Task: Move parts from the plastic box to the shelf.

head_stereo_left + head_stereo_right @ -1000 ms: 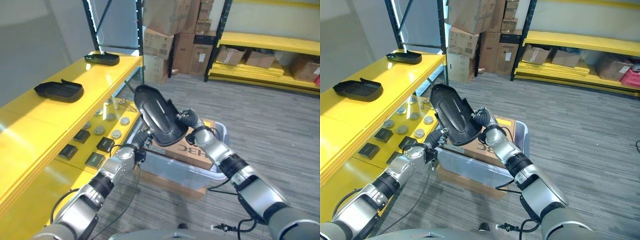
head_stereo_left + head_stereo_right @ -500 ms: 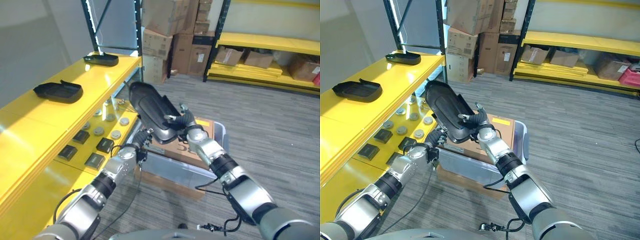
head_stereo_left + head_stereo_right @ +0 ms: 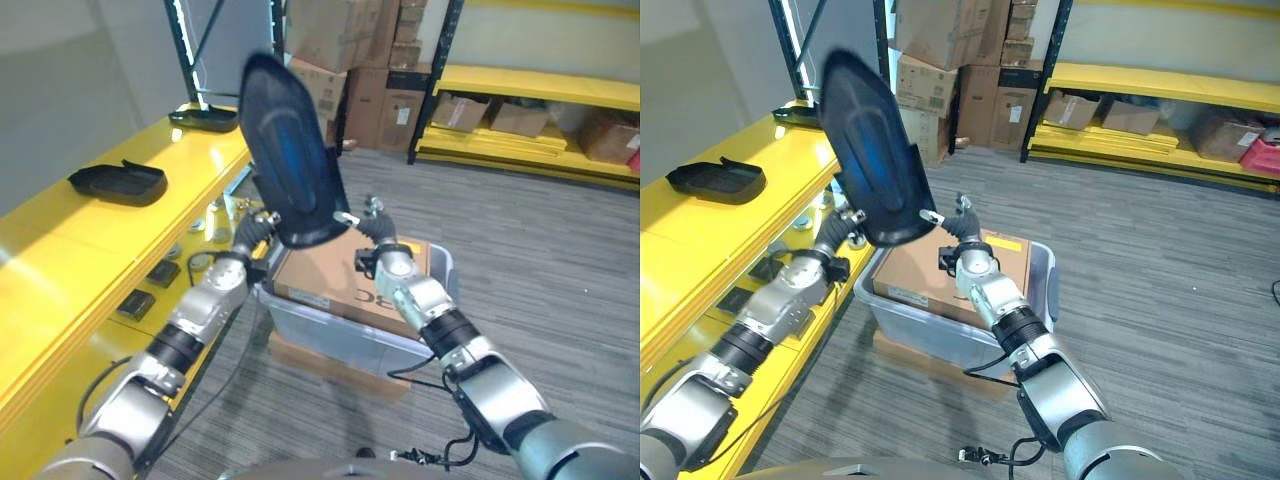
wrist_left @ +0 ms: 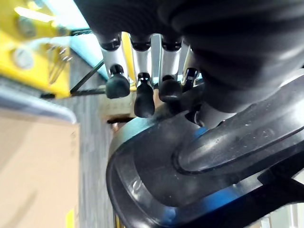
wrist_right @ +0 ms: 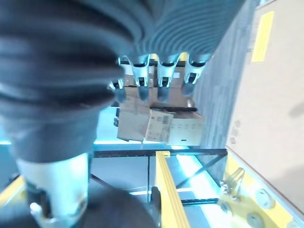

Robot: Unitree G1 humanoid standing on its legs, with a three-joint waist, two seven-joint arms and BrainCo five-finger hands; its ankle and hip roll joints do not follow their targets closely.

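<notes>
Left hand (image 3: 252, 243) has its fingers curled round the lower edge of the black part (image 3: 288, 150), standing upright above the plastic box (image 3: 352, 330); shelf (image 3: 90, 230) lies to its left. Right hand (image 3: 372, 228) is raised, open, empty, nearby.

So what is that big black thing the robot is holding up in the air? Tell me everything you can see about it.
The black part is a long, rounded shell that looks like moulded plastic, with a raised rim and a ridge down its middle catching bluish light. It stands nearly upright, narrow end up, above the plastic box and beside the yellow shelf. The left hand grips its lower edge from below; the right hand is close to that edge, fingers straight, apparently not gripping.
</notes>
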